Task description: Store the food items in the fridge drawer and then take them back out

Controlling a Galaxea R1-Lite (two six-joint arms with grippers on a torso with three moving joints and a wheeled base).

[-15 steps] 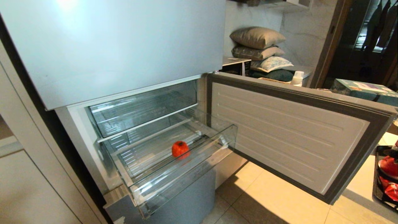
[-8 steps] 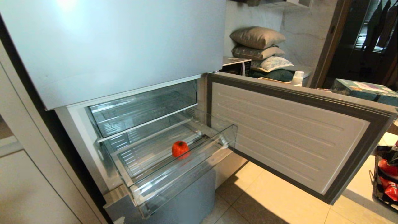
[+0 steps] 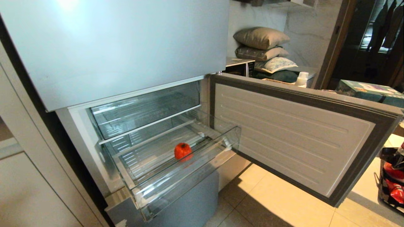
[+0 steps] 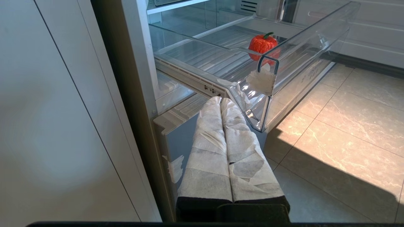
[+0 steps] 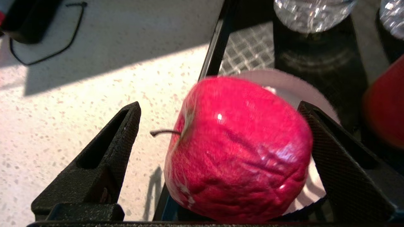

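- Right wrist view shows the right gripper (image 5: 217, 148) spread wide, its two black fingers (image 5: 104, 157) standing either side of a glossy red apple (image 5: 240, 151) without a firm squeeze; the far finger looks just at the apple's flank, the near one is clearly apart from it
- The apple lies on its side, its thin stem pointing toward the near finger, and rests on a pale plate (image 5: 284, 82) inside a black tray (image 5: 217, 47) at the edge of a speckled counter (image 5: 94, 94)
- It looks like a wrapped or plastic fruit: a shiny, wrinkled skin, probably light and fairly stiff, and likely slippery where the gloss is strongest
- I judge the best hold to be across its widest middle, fingers on opposite flanks and clear of the stem, since a round body can squirt out of a grip set too high or too low
- A second red thing (image 5: 385, 104) sits just beside it at the tray's far side, cut off by the frame
- The left gripper (image 4: 225, 104) hangs parked with its taped fingers pressed together, empty, just below the corner of the fridge drawer (image 4: 268, 78)
- In the head view the fridge drawer (image 3: 189, 176) is pulled out and one red pepper-like item (image 3: 183, 150) already lies on its ribbed floor; the tray is well apart, far right
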